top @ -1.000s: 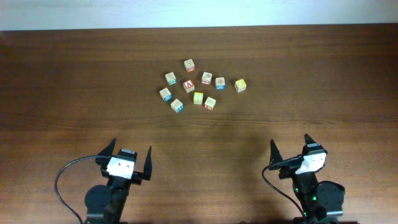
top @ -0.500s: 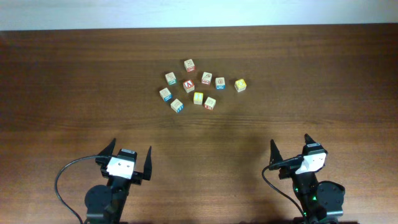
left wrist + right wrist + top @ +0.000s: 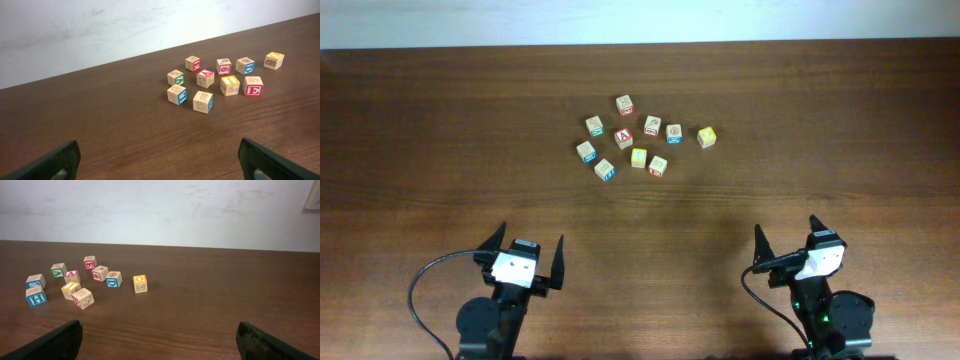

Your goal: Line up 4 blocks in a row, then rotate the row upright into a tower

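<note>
Several small wooden alphabet blocks (image 3: pixel 639 140) lie in a loose cluster at the table's far middle. Rightmost stands a yellow-faced block (image 3: pixel 706 137) (image 3: pixel 140 283), beside it a teal-bordered block (image 3: pixel 674 132) (image 3: pixel 245 65), and at the cluster's near side an orange-red-bordered block (image 3: pixel 658 165) (image 3: pixel 253 86). My left gripper (image 3: pixel 530 245) (image 3: pixel 162 165) hangs open near the front left, well short of the blocks. My right gripper (image 3: pixel 786 232) (image 3: pixel 160 345) is open at the front right, also far from them. Neither holds anything.
The dark wooden table (image 3: pixel 840 120) ends at a pale wall (image 3: pixel 100 25) behind the cluster. Black cables (image 3: pixel 420 290) loop beside each arm base at the front edge.
</note>
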Controlling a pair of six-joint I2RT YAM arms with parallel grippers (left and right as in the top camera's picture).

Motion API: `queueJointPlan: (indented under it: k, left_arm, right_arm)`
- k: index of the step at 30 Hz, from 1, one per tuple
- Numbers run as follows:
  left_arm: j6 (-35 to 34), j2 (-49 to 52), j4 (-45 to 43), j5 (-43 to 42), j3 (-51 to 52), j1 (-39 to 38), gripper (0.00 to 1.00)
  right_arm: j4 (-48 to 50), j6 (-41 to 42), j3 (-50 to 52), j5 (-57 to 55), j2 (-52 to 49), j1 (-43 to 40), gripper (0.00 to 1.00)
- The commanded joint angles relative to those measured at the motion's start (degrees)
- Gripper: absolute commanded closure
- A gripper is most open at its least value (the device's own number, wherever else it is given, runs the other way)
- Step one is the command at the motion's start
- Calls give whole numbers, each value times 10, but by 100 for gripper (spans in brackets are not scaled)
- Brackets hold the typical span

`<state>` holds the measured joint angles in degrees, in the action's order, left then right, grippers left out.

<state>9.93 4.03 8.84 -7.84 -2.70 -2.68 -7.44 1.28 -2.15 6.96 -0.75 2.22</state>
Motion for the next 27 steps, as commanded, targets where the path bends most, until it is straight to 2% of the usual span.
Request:
queueJointPlan:
  k: [1, 27]
  left_arm:
    - [-7, 1, 13, 2, -5, -3, 1]
    - [-7, 1, 2, 18, -5, -3, 1]
  right_arm:
    - [-16, 0, -4, -1, -1, -4, 2]
    - [-14, 3, -4, 2, -1, -4, 2]
